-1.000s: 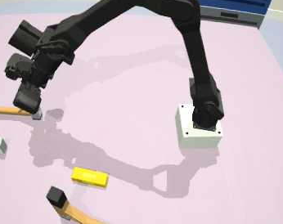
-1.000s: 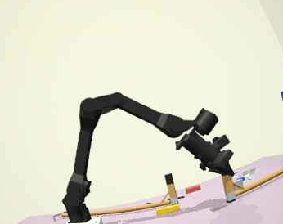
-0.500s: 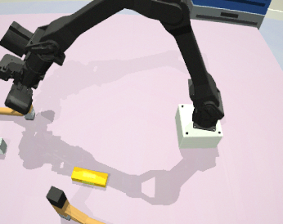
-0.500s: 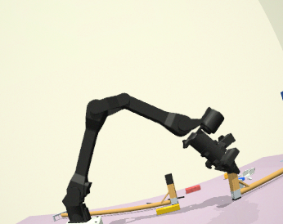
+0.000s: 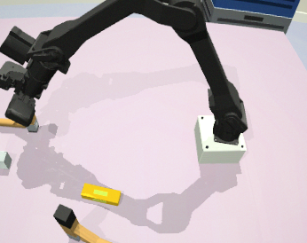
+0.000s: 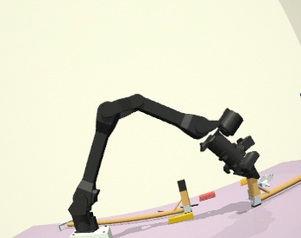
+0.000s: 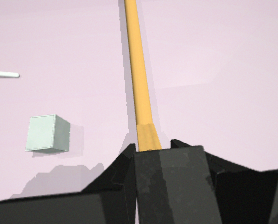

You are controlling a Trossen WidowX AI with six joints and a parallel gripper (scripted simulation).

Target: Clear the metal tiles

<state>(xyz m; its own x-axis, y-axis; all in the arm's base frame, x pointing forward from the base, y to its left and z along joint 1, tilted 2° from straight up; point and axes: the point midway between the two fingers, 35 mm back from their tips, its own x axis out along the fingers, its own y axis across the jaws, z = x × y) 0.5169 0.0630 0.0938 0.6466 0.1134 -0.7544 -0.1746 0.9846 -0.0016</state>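
Note:
My gripper [image 5: 27,118] [image 6: 253,177] [image 7: 151,145] is shut on the upright wooden grip of a long tool, taken as the long scraper [image 5: 6,122] [image 6: 287,186] [image 7: 140,75]. Its orange pole runs away from the gripper, out of the left side in the top view and the right side in the exterior view. A small grey foot [image 5: 33,127] [image 6: 256,201] is under the grip, at or just above the table; I cannot tell whether it touches. The scraper's far end is out of view. The steel bench plate, metal tiles and catch box cannot be made out.
A second long tool [image 5: 64,215] [image 6: 139,218] with a black-topped grip lies near a yellow block [image 5: 99,195] [image 6: 181,218]. A pale grey block [image 5: 1,160] [image 7: 44,134] is beside the held pole. A red block [image 6: 207,196] lies farther back. A blue crate [image 5: 253,0] stands behind the table.

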